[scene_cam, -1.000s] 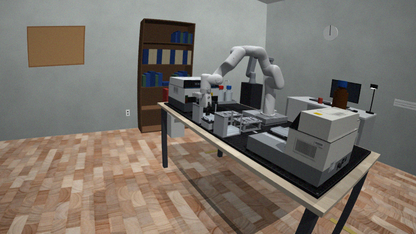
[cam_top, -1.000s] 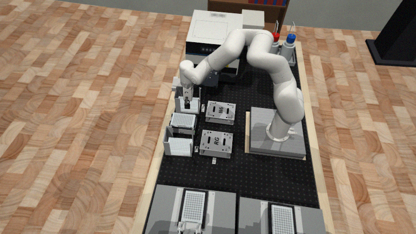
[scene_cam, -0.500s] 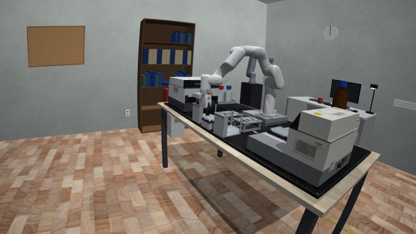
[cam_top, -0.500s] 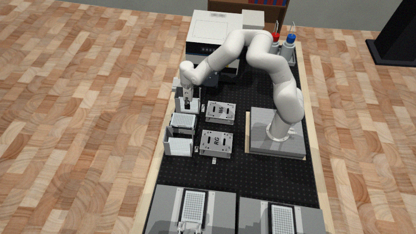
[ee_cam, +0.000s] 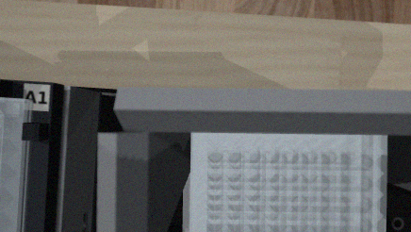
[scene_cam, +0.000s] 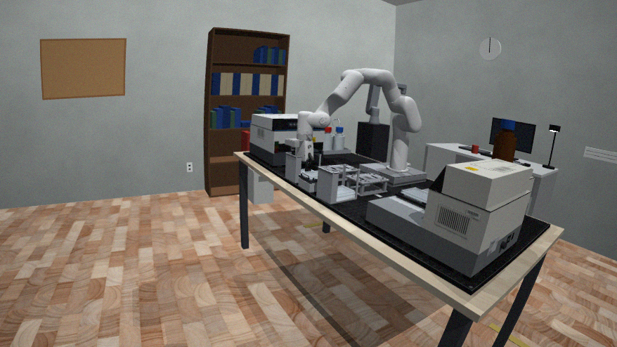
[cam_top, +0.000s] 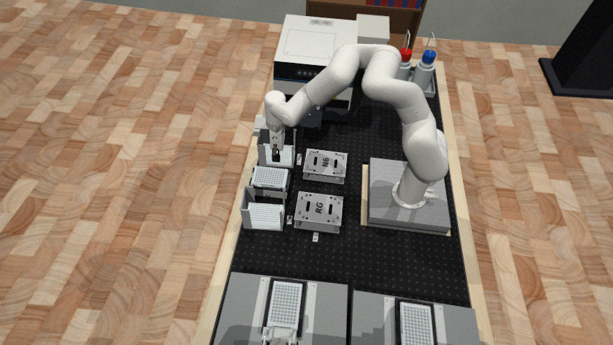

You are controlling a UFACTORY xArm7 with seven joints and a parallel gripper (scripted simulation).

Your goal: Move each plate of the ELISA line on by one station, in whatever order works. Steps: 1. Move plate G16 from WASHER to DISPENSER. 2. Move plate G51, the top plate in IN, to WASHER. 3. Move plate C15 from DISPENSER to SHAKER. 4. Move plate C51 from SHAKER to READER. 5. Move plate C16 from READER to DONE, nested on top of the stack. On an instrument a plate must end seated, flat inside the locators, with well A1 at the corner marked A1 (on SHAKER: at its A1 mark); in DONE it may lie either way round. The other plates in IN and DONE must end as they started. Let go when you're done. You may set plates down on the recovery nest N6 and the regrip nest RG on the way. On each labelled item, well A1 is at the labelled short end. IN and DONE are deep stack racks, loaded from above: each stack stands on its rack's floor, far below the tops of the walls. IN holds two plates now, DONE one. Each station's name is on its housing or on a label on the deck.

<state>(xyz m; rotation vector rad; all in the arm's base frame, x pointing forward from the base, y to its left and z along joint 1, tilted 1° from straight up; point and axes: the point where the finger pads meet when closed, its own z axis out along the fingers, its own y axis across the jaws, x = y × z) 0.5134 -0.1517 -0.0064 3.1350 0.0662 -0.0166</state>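
Observation:
My gripper reaches down inside the tall grey rack beside the reader, at the deck's left edge. It is shut on a white well plate, which the wrist view shows hanging inside the rack wall. I take it for C16, but no label is readable. A plate sits on the station in front of that rack, with its A1 mark in the wrist view. The other rack holds a plate. Two near instruments each carry a plate.
Nests N6 and RG stand empty right of the racks. The arm base is at the right. Two bottles stand at the back. The arm hides the reader's front.

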